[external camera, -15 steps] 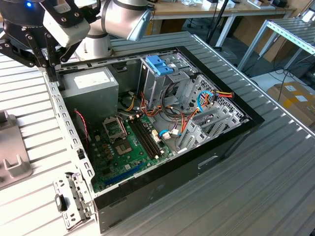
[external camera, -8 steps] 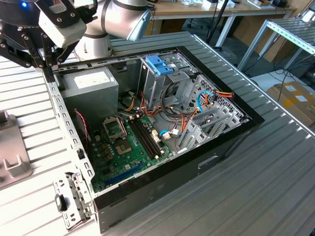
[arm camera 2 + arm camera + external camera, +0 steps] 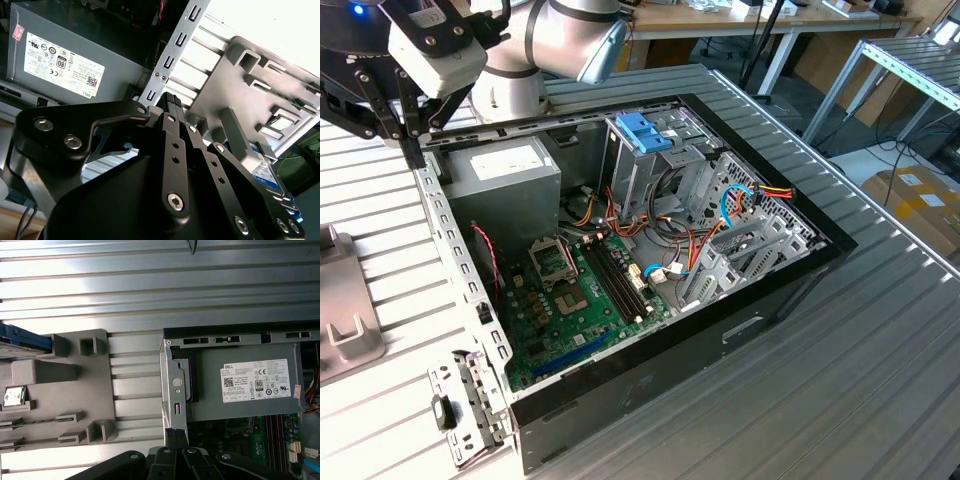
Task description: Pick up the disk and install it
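Currently the black metal two-finger gripper (image 3: pixel 172 100) hangs clenched on nothing above the left rim of the open black computer case (image 3: pixel 720 340), near the grey power-supply box (image 3: pixel 225 407). The silver rectangular disk (image 3: pixel 262 167), with its blue-banded label, sits slotted in the grey plastic fixture (image 3: pixel 65 390) on the ribbed metal table (image 3: pixel 880 380), left of the case in the exterior view.

Bright, even light; glare on ribbed table (image 3: pixel 150 285); blown-out white in second wrist view; computer case (image 3: pixel 620 382) interior shadowed.

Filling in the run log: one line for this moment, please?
stage: before pickup | gripper: fingers shut, empty, over case edge | disk: in grey holder
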You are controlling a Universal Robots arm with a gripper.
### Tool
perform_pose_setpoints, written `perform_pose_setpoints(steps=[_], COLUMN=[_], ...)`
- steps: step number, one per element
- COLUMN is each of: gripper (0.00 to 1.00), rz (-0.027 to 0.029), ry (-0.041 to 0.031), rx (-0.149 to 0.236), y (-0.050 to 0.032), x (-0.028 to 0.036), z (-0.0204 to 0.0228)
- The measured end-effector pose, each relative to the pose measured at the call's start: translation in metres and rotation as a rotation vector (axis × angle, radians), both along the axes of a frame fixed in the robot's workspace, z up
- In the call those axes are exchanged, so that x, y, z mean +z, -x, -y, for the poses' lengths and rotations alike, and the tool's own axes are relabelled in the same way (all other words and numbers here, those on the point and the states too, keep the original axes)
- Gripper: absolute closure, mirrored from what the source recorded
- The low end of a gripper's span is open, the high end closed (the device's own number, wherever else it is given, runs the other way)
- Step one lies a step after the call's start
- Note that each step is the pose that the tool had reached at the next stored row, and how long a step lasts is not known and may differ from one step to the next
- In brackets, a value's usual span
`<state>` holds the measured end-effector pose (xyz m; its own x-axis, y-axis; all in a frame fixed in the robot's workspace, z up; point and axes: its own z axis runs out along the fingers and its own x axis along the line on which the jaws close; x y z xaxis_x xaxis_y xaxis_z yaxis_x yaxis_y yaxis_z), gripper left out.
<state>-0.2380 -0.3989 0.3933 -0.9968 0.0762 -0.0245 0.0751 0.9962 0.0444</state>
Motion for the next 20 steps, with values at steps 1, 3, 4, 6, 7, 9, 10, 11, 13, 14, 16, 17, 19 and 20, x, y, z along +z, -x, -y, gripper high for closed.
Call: perform_pose_setpoints(steps=[1, 3, 4, 6, 7, 9, 10, 11, 13, 14, 16, 17, 19, 20], gripper=[0.89, 0.89, 0.89, 0.89, 0.89, 0.89, 0.89, 0.89, 0.89, 0.89, 0.89, 0.89, 0.89, 0.89], rz=[0.0, 0.0, 0.0, 0.0, 0.0, 0.0, 0.0, 0.0, 0.0, 0.0, 0.0001, -0.0001, 0.0, 0.0], ry=[0.0, 0.0, 0.0, 0.0, 0.0, 0.0, 0.0, 0.0, -0.0001, 0.0, -0.0001, 0.0, 0.0, 0.0], rx=[0.0, 0.0, 0.0, 0.0, 0.0, 0.0, 0.0, 0.0, 0.0, 0.0, 0.0, 0.0, 0.0, 0.0], y=[0.0011, 0.0025, 0.0054, 0.0076, 0.0081, 0.0091, 0.0096, 0.0101, 0.011, 0.0115, 0.0122, 0.0127, 0.0136, 0.0144], x=[0.0, 0.0, 0.0, -0.0001, -0.0001, -0.0001, -0.0001, -0.0001, -0.0002, -0.0001, -0.0002, -0.0002, -0.0002, -0.0002], z=[0.0, 0.0, 0.0, 0.0, 0.0, 0.0, 0.0, 0.0, 0.0, 0.0, -0.0001, 0.0, -0.0001, -0.0001])
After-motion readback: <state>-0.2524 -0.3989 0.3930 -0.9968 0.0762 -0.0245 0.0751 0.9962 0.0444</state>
